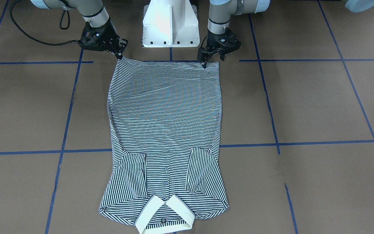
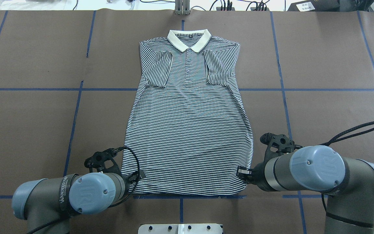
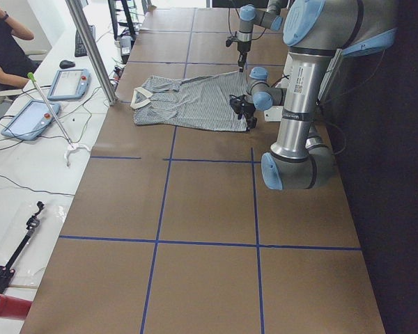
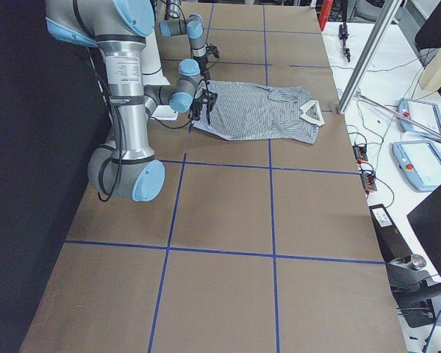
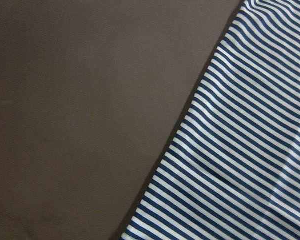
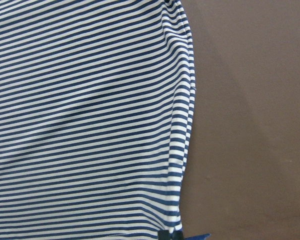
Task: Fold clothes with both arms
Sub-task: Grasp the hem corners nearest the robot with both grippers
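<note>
— Which step?
— Grasping the hem (image 1: 167,61) of the navy-and-white striped cotton polo shirt (image 1: 164,110), flat on the brown table (image 1: 304,104). My left gripper (image 1: 213,61) has its fingers spread; my right gripper (image 1: 121,52) is shut on a hem corner. Next I need both corners pinched evenly.

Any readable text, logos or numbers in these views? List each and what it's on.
"UR": left arm cap.
"UR": right arm cap.
Strap on the left arm: lettering too blurred to read.
Collar tag on the polo shirt: too small to read.
</note>
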Robot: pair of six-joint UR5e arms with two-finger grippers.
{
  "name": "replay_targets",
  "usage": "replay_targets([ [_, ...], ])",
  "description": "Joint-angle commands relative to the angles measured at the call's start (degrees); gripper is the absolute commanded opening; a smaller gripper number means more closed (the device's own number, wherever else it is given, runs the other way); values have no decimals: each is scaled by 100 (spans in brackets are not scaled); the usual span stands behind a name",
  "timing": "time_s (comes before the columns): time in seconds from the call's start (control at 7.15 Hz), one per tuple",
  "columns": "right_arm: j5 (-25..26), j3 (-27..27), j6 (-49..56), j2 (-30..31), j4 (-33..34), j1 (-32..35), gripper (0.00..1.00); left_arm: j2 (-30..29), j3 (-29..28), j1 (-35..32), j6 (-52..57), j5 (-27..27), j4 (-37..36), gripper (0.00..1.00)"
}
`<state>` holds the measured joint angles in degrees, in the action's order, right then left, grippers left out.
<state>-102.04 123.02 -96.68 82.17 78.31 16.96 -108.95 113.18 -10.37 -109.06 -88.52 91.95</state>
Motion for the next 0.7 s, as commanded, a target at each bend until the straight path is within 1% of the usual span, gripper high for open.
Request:
replay_targets([
  [0.0,-9,2,0,-7,0,1,0,5,-68,-1,-10,27,-1,100],
  [0.14,-9,2,0,-8,0,1,0,-4,-59,-1,-10,27,-1,99],
  [0.28,-9,-6,0,1,0,1,0,-4,-59,-1,-10,36,-1,96],
  [0.42,-9,2,0,-7,0,1,0,-4,-59,-1,-10,36,-1,84],
  [0.56,-1,2,0,-8,0,18,0,-4,-51,-9,-27,36,-1,64],
])
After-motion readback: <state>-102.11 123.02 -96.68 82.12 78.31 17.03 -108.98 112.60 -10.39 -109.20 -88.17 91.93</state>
